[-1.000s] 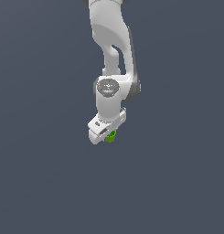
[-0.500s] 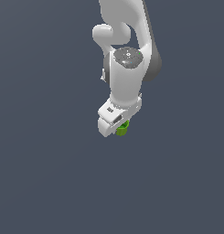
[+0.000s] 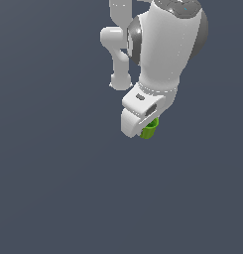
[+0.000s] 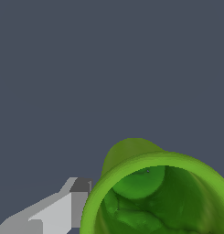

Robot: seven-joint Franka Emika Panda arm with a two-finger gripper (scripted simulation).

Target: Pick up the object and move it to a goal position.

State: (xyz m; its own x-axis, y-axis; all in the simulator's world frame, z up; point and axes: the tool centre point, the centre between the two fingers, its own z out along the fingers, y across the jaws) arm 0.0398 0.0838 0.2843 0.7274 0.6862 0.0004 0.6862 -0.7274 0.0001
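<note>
The object (image 3: pixel 149 129) is a tiny bright green cup, peeking out from under the white hand in the exterior view. My gripper (image 3: pixel 143 127) is shut on it and holds it in the air against the plain grey background. In the wrist view the object (image 4: pixel 154 192) fills the near corner, its round rim and hollow inside facing the camera. One grey and white finger (image 4: pixel 63 208) lies against its outer wall. The other finger is out of the picture.
The white arm (image 3: pixel 167 54) reaches down from above and looms large in the exterior view. Everything around it is a uniform dark grey surface with no other objects or edges showing.
The arm has swung toward the exterior view's right and closer to the camera, carrying the green object along in its grip. The hand looks larger now.
</note>
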